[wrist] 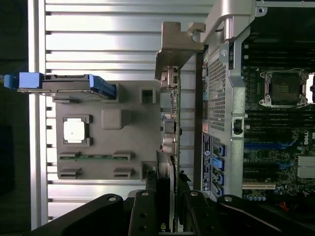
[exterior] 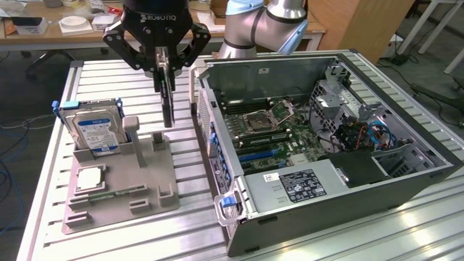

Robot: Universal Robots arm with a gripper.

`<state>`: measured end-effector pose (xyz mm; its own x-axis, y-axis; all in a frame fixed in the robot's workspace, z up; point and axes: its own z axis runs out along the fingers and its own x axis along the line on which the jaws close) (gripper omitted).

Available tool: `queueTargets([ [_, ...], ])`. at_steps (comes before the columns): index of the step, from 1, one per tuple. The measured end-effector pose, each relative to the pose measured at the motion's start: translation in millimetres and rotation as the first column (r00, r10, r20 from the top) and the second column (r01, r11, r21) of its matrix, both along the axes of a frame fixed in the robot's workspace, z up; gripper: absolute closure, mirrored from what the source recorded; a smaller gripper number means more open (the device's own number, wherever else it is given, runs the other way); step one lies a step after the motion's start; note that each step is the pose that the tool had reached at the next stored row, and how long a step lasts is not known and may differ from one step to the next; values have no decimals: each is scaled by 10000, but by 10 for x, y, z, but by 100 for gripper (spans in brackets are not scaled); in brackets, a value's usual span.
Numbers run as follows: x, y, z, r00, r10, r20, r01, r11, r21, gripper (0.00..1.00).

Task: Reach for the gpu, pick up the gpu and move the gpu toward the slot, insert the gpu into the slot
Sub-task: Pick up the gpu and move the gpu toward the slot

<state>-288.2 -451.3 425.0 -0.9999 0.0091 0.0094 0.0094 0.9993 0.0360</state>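
Note:
My gripper (exterior: 165, 68) hangs above the grey fixture tray (exterior: 145, 179), shut on the gpu (exterior: 168, 106). The gpu is a thin dark card held on edge, its lower end just above the tray's posts, and it sits left of the open computer case in the exterior view. In the wrist view the gpu (wrist: 170, 128) runs edge-on away from the fingers (wrist: 142, 211), with its silver bracket (wrist: 176, 46) at the far end beside the case wall. The slot (exterior: 255, 156), a long blue strip, lies on the green motherboard inside the case and appears in the wrist view as the slot (wrist: 261, 146).
A blue-labelled hard drive (exterior: 96, 130) stands in the tray's back corner and a square processor chip (exterior: 88, 178) lies in front of it. The case wall (exterior: 210, 125) rises between the tray and the motherboard. The processor socket (exterior: 259, 119) lies behind the slot.

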Motion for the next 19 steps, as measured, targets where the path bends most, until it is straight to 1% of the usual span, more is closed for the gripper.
queueTargets([
  [19, 179, 0, 0, 10000, 0, 0, 0, 10000, 0, 74],
])
